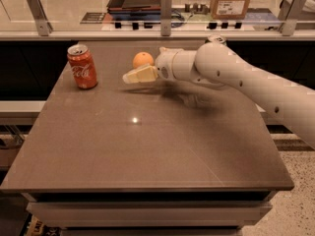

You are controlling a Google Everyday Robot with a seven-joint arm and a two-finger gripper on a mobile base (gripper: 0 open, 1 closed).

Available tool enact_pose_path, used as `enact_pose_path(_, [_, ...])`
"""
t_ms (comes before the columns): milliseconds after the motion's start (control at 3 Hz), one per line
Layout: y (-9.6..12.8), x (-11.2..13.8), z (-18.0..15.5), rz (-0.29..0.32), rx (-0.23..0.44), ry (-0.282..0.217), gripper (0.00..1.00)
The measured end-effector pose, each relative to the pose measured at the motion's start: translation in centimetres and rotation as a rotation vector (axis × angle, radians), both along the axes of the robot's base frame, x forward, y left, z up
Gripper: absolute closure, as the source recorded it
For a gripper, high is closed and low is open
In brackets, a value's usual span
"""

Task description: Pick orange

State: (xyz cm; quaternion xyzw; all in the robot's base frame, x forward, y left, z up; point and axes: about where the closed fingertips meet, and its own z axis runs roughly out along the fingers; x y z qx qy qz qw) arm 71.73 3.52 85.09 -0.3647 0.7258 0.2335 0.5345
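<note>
Orange (143,59) sits toward twelve o'clock on the brown surface (147,151), near the far edge. The gripper (138,75) hangs just at its six o'clock side, pointing toward nine; whether it is clenched or released, I cannot tell. A Coca-Cola can (82,66) stands upright at ten o'clock.

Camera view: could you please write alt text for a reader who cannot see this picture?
A white robot arm reaches from the right across a brown table, its gripper just in front of a small orange near the far edge. A red Coca-Cola can stands upright to the left of them, apart from both.
</note>
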Motion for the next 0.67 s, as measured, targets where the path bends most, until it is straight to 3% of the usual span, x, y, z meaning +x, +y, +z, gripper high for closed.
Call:
enact_pose_path(333, [0.96, 0.57, -0.49, 0.007, 0.023, -0.003, 0.16])
enact_pose_path(667, [1.18, 0.51, -0.54, 0.01, 0.023, -0.001, 0.41])
